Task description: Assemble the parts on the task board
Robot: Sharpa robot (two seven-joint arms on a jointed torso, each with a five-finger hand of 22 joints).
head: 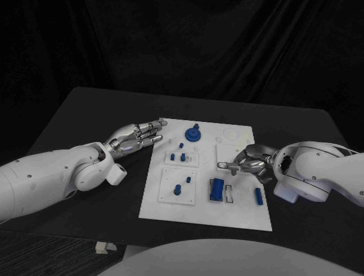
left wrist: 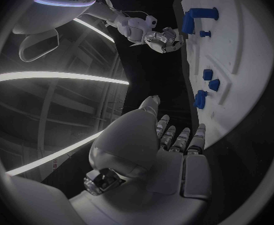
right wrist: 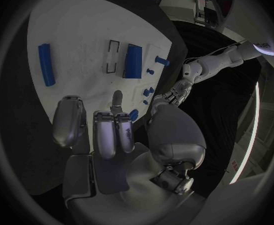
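The white task board (head: 232, 215) lies in the middle of the black table. On it are a round blue part (head: 193, 133), small blue pegs (head: 178, 156), a blue block (head: 218, 189) and a blue bar (head: 258, 196). My left hand (head: 140, 133) hovers at the board's far left edge with its fingers stretched out and nothing in them. My right hand (head: 246, 164) sits over the board's right side, fingers bent and apart, holding nothing. The right wrist view has the bar (right wrist: 44, 64), the block (right wrist: 132, 61) and my right hand (right wrist: 112, 135) above the board (right wrist: 81, 35).
The black table (head: 91, 115) extends past the board on every side, with dark cloth behind it. The left wrist view looks along the board (left wrist: 243, 45), showing my left hand (left wrist: 168, 145), several blue parts (left wrist: 196, 17) and the right hand (left wrist: 162, 39) beyond.
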